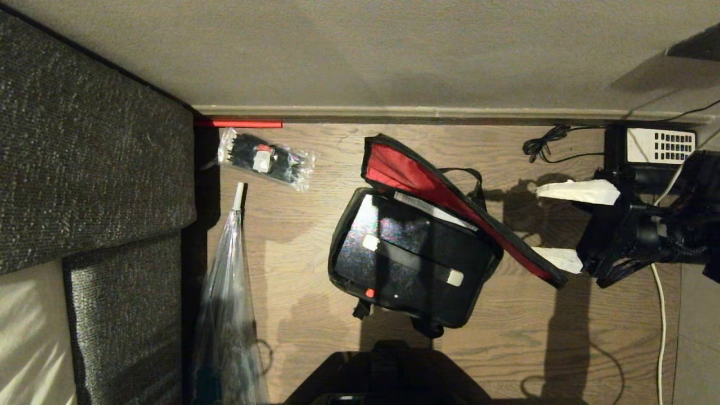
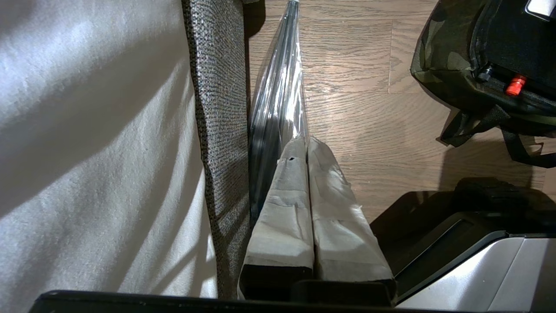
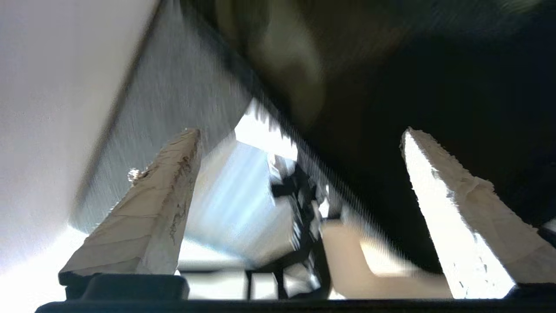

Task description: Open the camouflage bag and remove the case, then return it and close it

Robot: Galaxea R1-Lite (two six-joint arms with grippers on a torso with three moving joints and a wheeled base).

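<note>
The camouflage bag (image 1: 336,242) lies open on the wooden floor, and its camouflage side (image 2: 443,56) also shows in the left wrist view. Its lid (image 1: 416,174), red-lined, stands up toward the right. The glossy black case (image 1: 394,242) lies flat inside, its handle with silver-white ends (image 1: 410,260) on top and a red dot (image 1: 369,292) at the front edge. My right gripper (image 1: 537,222) is open just right of the lid's outer side, holding nothing; its lower finger (image 1: 559,260) is close to the lid's edge. In the blurred right wrist view the fingers (image 3: 173,182) stand wide apart. My left gripper (image 2: 304,141) is shut and parked by the sofa.
A grey sofa (image 1: 84,157) fills the left. A long clear-plastic-wrapped item (image 1: 228,292) leans beside it. A clear packet of black items (image 1: 264,158) lies by the wall, with a black telephone (image 1: 658,145) and cables (image 1: 543,145) at the far right. My base (image 1: 388,371) is below the bag.
</note>
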